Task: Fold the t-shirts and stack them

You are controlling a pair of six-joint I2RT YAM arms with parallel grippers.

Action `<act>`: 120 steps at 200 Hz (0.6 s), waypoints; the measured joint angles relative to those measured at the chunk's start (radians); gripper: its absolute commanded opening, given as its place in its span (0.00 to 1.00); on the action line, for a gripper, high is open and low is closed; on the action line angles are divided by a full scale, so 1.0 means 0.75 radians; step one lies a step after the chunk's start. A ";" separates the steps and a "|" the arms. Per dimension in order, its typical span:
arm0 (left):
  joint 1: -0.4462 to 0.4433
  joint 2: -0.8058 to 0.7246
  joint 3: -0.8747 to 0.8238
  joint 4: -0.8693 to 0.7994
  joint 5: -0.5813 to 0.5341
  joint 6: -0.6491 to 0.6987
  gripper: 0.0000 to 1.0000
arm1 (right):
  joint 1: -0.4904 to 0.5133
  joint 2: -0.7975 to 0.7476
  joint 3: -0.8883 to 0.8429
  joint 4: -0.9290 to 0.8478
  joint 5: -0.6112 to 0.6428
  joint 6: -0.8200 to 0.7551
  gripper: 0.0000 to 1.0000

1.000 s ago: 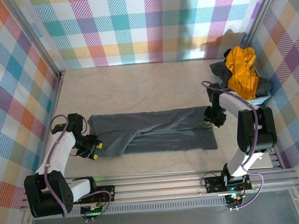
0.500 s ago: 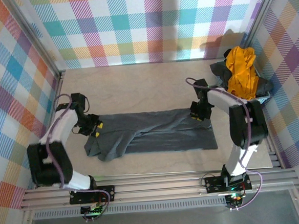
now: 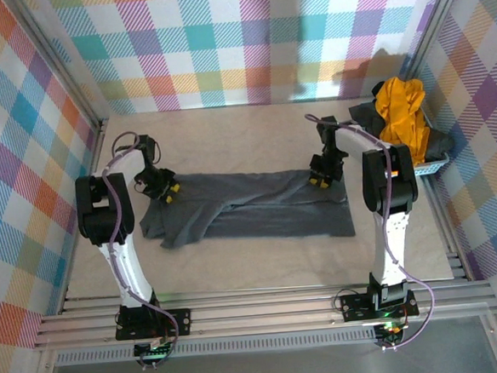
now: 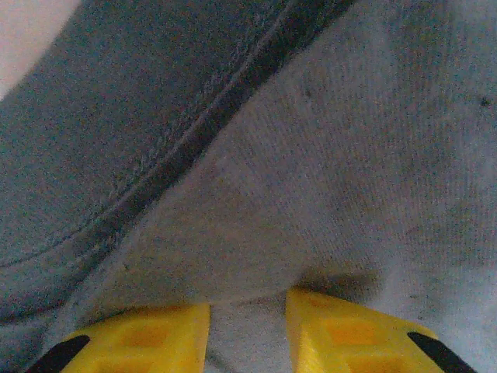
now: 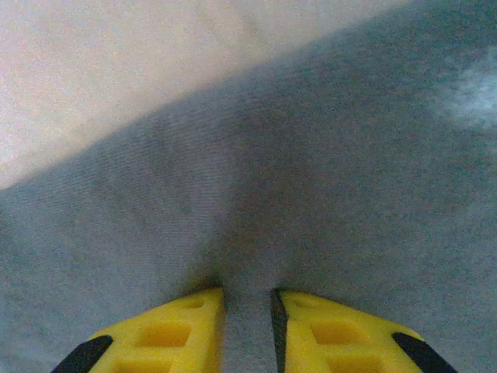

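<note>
The grey t-shirt point(image 3: 251, 216) is pressed at both ends of its far edge. Our left hand point(image 3: 167, 190) has its fingers apart on flat cloth beside a seam, and our right hand point(image 3: 320, 180) is likewise open on the cloth. We judge this paired pressure keeps the edge level for folding. The shirt lies as a long band across the middle of the counter point(image 3: 228, 141), rumpled at the left end and smoother at the right.

Walls point(image 3: 221, 43) pastel plaid, slate-grey t-shirt point(image 3: 259, 216), mustard-yellow t-shirt point(image 3: 400, 118), basket point(image 3: 429, 168) perhaps blue.
</note>
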 measured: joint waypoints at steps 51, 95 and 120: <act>-0.101 -0.160 0.009 0.001 -0.235 0.181 0.48 | -0.003 -0.032 0.028 0.051 0.023 -0.073 0.43; -0.550 -0.576 -0.215 -0.006 -0.262 0.351 0.40 | 0.065 -0.400 -0.240 0.146 0.021 -0.153 0.50; -0.719 -0.507 -0.289 -0.040 -0.285 0.427 0.37 | 0.112 -0.516 -0.338 0.215 -0.035 -0.170 0.51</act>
